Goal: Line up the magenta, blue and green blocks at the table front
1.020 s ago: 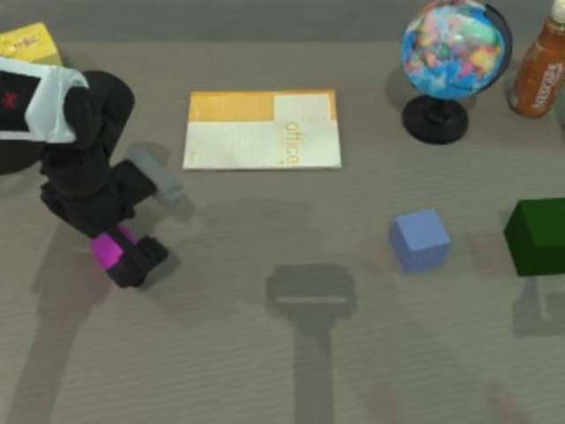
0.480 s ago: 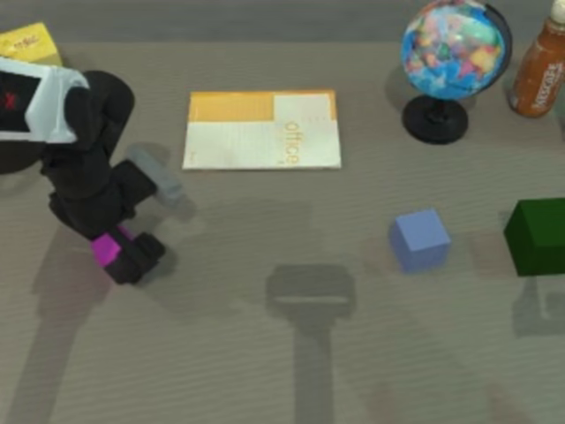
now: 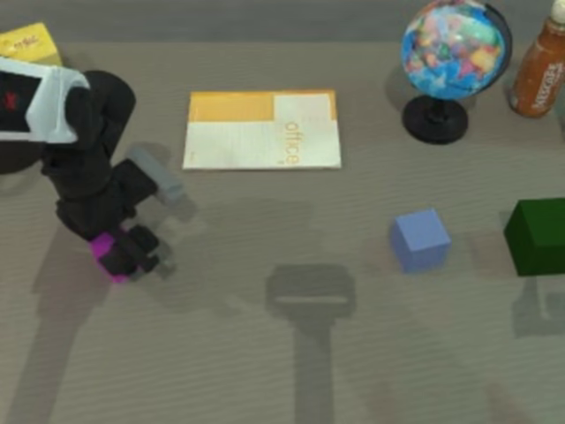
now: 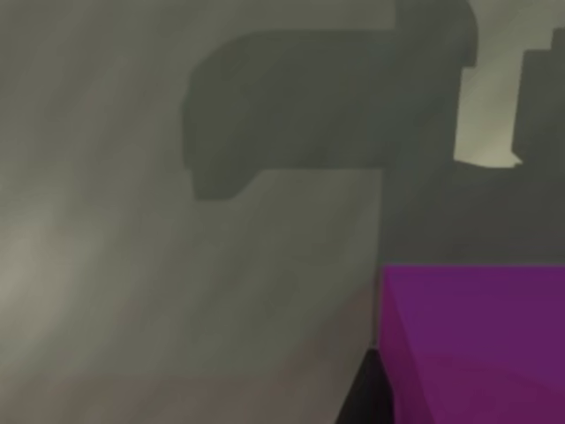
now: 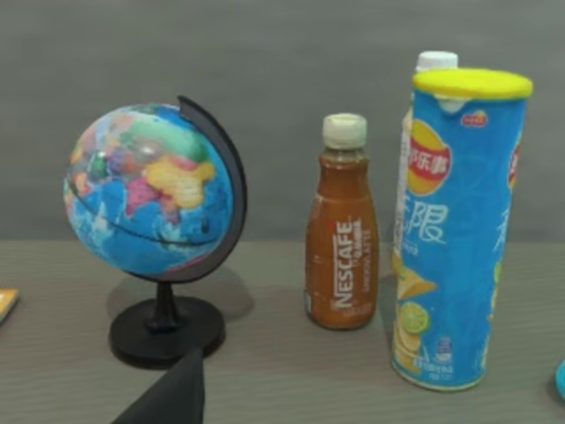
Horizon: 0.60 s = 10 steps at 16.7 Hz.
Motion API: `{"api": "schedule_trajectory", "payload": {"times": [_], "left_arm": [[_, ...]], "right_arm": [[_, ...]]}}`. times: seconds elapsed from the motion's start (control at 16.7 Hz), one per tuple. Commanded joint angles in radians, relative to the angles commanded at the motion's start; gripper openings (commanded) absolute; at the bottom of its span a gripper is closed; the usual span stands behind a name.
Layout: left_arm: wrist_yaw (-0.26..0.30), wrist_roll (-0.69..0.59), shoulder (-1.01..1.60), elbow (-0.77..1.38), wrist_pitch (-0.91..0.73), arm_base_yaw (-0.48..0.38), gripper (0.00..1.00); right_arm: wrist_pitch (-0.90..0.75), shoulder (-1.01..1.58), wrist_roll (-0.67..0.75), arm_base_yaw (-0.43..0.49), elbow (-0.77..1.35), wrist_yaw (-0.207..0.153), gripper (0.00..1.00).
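At the table's left, my left gripper [image 3: 124, 258] is shut on the small magenta block [image 3: 106, 249]. The block shows only as slivers beside the black fingers. In the left wrist view the magenta block [image 4: 477, 344] fills one corner, with a dark finger [image 4: 364, 399] pressed against its side. The blue block [image 3: 420, 239] rests on the table [image 3: 265, 353] right of centre. The dark green block [image 3: 537, 235] sits at the right edge. My right gripper [image 5: 252, 415] is parked out of the top view and stands open, only one fingertip [image 5: 172, 397] showing.
An orange-and-cream book [image 3: 262, 129] lies at the back centre. A globe [image 3: 452, 55] and a brown bottle [image 3: 538, 71] stand at the back right, with a blue crisp can [image 5: 455, 230] beside them. A pale yellow box [image 3: 26, 42] is at the back left.
My left gripper has closed its fingers on the magenta block, now hiding more of it. The blue and green blocks have not moved.
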Motion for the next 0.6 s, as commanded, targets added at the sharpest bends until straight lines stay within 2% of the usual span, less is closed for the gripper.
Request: {"api": "schedule_trajectory", "payload": {"times": [0.36,0.6], "left_arm": [[0.016,-0.008,-0.045,0.023,-0.042,-0.001,0.0],[0.017,-0.011,-0.102,0.096,-0.185,0.011,0.0]], "right_arm": [[0.0,0.0,0.0,0.0,0.0,0.0,1.0],[0.0,0.0,0.0,0.0,0.0,0.0,1.0]]}}
